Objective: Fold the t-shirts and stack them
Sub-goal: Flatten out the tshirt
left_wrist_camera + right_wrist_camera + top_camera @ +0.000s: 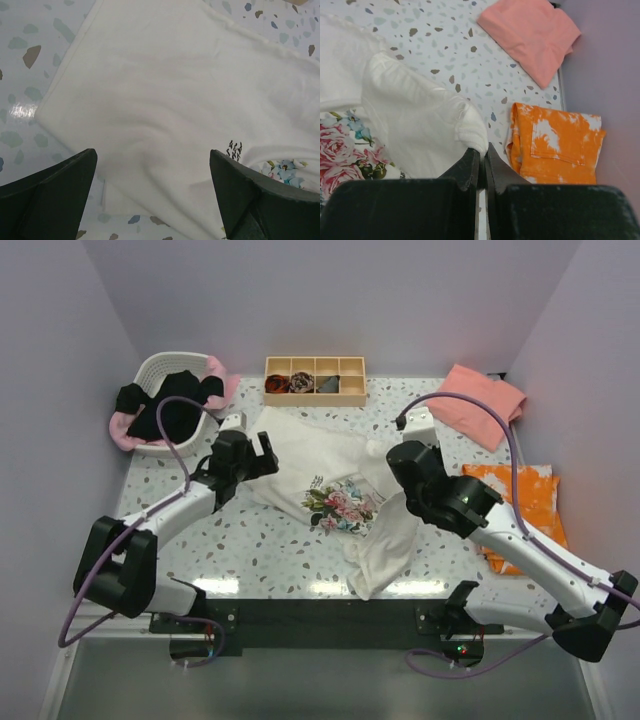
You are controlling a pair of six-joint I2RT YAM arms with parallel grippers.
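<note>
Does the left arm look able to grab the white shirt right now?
Probably yes. The left hand is open and hangs right over the white shirt, with nothing between them.

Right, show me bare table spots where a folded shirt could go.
Near-left table top, bordered by the white tee and the front edge. Smaller back strip between wooden tray and salmon shirt. Crowded right: orange cloth.

A pale speckled worktop [260,540] sits between lilac walls [330,290]. At its far edge stands a wooden divider box [315,398] with rolled bundles in three compartments: reddish [277,384], brownish [301,382] and grey [328,384]. A white basket [165,362] occupies the far left corner. A folded orange tie-dye cloth [520,500] lies at the right edge.
</note>
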